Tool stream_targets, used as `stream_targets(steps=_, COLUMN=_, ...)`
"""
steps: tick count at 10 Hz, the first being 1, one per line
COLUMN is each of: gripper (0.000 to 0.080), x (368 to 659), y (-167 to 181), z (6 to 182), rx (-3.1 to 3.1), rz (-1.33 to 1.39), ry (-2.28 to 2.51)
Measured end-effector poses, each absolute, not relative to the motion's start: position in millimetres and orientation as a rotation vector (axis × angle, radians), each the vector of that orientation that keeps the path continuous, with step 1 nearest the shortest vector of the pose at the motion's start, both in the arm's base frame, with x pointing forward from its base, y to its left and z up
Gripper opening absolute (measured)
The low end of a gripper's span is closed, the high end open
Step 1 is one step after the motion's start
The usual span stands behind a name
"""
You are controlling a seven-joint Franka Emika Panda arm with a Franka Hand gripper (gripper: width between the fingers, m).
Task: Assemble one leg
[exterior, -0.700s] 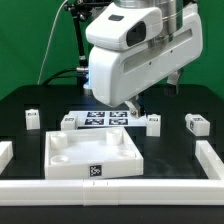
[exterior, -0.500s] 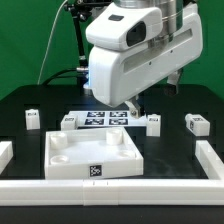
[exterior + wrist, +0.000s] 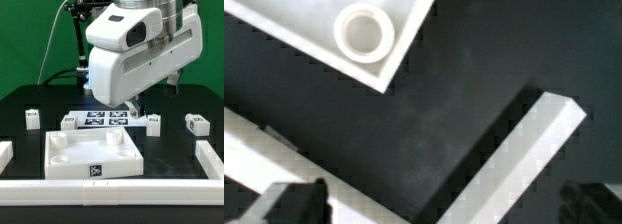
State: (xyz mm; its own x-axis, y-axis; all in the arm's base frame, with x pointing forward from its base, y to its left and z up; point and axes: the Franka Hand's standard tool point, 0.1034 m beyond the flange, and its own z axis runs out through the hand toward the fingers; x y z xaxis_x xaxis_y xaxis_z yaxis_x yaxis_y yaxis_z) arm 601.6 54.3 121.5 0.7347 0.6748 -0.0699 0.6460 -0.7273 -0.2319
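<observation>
Several small white legs with tags lie on the black table: one (image 3: 153, 122) just right of the marker board (image 3: 100, 120), another (image 3: 68, 121) at its left end, one (image 3: 32, 118) far left and one (image 3: 194, 124) far right. My gripper (image 3: 140, 108) hangs well above the table. In the wrist view a long white rail (image 3: 523, 150) runs between my gripper's (image 3: 441, 205) dark fingertips (image 3: 295, 203), which stand wide apart and hold nothing. The fingers show below the arm in the exterior view.
The large white square panel (image 3: 92, 155) with round corner sockets lies at the front centre; one socket corner (image 3: 367, 30) shows in the wrist view. White rails (image 3: 205, 160) border the table at the front and both sides.
</observation>
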Motion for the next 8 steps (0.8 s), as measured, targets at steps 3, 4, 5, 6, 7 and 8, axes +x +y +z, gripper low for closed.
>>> stream_targets(steps=3, gripper=0.065, x=575, y=50, z=102.9, rx=-2.72, rz=0.081, ry=-1.256)
stream_targets(steps=4, gripper=0.065, x=570, y=48, z=99.5, rx=-2.701, rz=0.046, ry=-1.333)
stream_targets(steps=5, gripper=0.065, x=564, y=43, z=97.2, rx=-2.657, rz=0.025, ry=-1.463)
stream_targets(steps=6, gripper=0.065, x=560, y=34, z=95.1, rx=-2.582, rz=0.041, ry=-1.618)
stream_targets(steps=7, gripper=0.065, x=561, y=33, z=94.5, rx=-2.593, rz=0.044, ry=-1.603)
stream_targets(steps=8, gripper=0.065, x=560, y=33, z=93.9, rx=-2.592, rz=0.045, ry=-1.602)
